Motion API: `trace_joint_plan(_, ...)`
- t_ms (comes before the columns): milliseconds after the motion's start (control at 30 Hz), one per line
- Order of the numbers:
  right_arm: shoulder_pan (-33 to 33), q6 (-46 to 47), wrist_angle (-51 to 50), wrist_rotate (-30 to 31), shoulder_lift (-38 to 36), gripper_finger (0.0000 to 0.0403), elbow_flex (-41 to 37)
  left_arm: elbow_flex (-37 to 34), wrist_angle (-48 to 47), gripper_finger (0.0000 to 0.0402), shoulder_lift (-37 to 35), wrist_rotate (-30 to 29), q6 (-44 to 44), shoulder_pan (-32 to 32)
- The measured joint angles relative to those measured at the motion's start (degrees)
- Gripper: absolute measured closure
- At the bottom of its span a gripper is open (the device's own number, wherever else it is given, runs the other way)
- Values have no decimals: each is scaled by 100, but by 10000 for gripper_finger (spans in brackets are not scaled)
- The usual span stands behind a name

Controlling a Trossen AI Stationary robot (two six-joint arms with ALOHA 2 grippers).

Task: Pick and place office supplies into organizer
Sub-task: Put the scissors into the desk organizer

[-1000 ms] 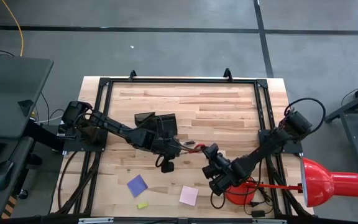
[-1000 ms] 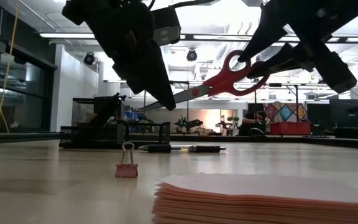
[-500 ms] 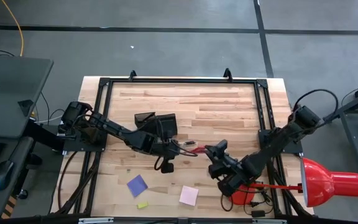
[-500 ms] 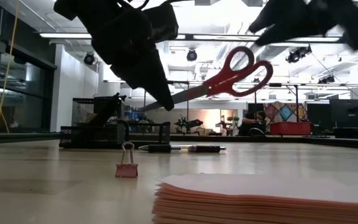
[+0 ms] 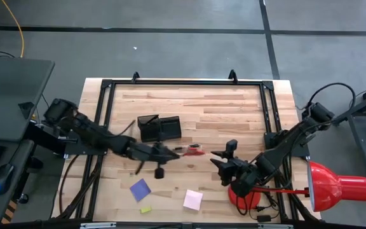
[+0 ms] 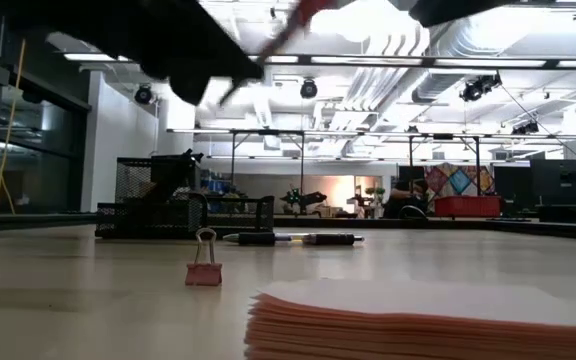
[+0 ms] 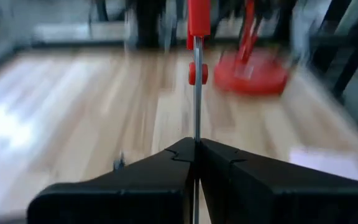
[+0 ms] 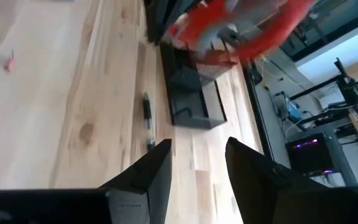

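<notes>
The red-handled scissors [image 5: 192, 151] hang over the table's middle, with my left gripper [image 5: 172, 152] shut on their blades. In the left wrist view the scissors [image 7: 196, 74] show edge on, handles away from the fingers. My right gripper [image 5: 223, 154] stands open just to their right, its own view showing a clear gap between the fingers [image 8: 197, 163] and the blurred scissors [image 8: 241, 31] beyond. The black organizer [image 5: 159, 127] stands behind the left gripper. A blue-purple pad [image 5: 140, 189], a pink pad [image 5: 193, 199] and a small yellow piece [image 5: 145, 209] lie near the front edge. A dark pen [image 6: 288, 238] lies flat on the table. My left gripper pinches the scissors' closed blades [image 7: 196, 134] between its two fingers, on the part toward the tips. The fingers come nearly level from the table's left and lie along the blades. The scissors are lifted clear of the table, handles [image 5: 196, 151] toward the right.
A red lamp stands at the front right, its round base [image 5: 243, 194] just beside my right arm and its shade [image 5: 335, 187] off the table's edge. A small pink binder clip [image 6: 205, 265] stands on the wood in front of the organizer [image 6: 183, 205]. A black frame [image 5: 183, 83] runs around the table.
My right gripper has come away from the scissors' handles, going up and toward the table's right edge while rolling. My left gripper has tipped up from pointing steeply down to nearly level and drawn back toward the left; the scissors have risen with it, handle end swinging upward.
</notes>
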Motion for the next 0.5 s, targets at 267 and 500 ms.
trace_joint_plan(267,-451,50,1295,-399,17,260,-2,-1604,2355,401,-619,-555,1017,-418)
trace_joint_plan(500,-1231,-904,3083,-2311,319,261,-4,-2440,3778,401,-616,-536,1509,-422)
